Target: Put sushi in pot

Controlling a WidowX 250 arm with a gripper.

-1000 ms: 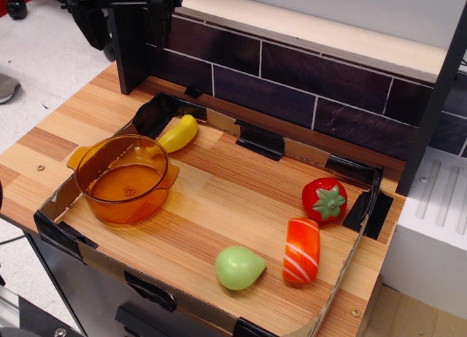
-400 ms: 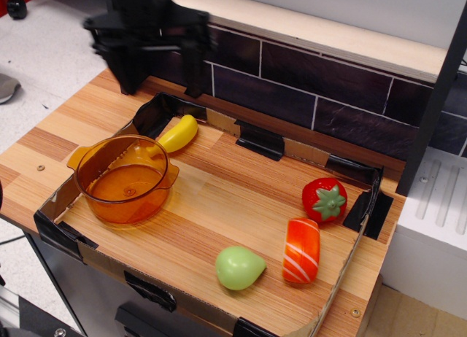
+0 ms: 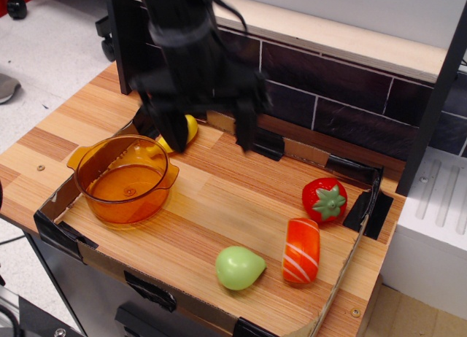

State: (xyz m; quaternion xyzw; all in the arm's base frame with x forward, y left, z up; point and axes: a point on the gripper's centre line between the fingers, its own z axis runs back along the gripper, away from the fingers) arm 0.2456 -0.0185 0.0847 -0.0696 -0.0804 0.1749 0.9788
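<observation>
The sushi [image 3: 301, 250], orange-red with white stripes, lies on the wooden tray floor at the front right. The amber pot [image 3: 125, 178] stands at the left, empty. My black gripper [image 3: 210, 133] hangs open above the back middle of the tray, blurred by motion, its fingers wide apart and holding nothing. It is well left of and behind the sushi, and to the right of and behind the pot.
A red strawberry [image 3: 325, 199] sits just behind the sushi. A green pear-like toy [image 3: 238, 268] lies left of the sushi. A yellow banana toy [image 3: 187, 130] is partly hidden behind the gripper. Low cardboard walls [image 3: 360, 242] ring the tray; a dark tiled wall [image 3: 343, 96] stands behind.
The gripper has swung from the back left corner toward the right and down, now over the back middle of the tray. The toys and pot have not moved.
</observation>
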